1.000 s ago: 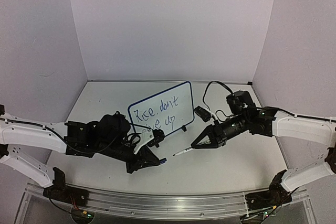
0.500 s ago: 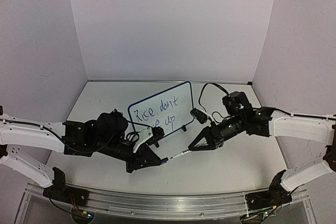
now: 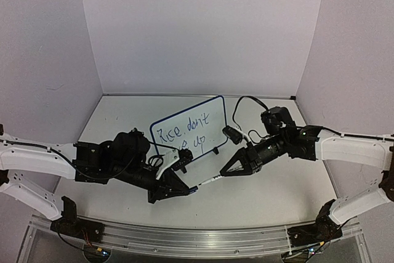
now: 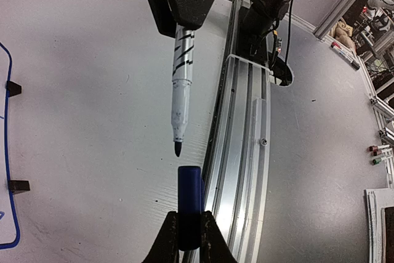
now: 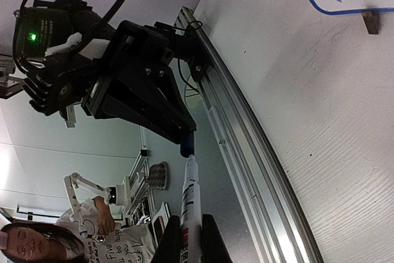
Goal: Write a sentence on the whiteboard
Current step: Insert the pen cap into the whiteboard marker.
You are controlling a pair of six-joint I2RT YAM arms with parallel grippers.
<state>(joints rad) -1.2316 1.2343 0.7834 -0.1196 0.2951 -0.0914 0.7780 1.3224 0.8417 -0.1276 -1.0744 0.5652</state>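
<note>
Tabletop (image 3: pixel 277 192) by whiteboard (image 3: pixel 189 129); marker (image 4: pixel 183 78) near cap (image 4: pixel 189 195)

1. The whiteboard (image 3: pixel 196 114) is small, white and rectangular, with a thin dark-blue frame, rounded corners and black clip feet on its near edge. It sits beyond both sets of jaws, behind the gap between my left gripper (image 3: pixel 186 190) and right gripper (image 3: pixel 223 173). It is closer to the left one and touches neither. It stands upright.
2. The sentence (image 3: pixel 184 133) is dark handwriting in two lines. The top line reads "Rice, don't". The lower line, nearer the left jaws, is partly hidden and ends in "up".
</note>
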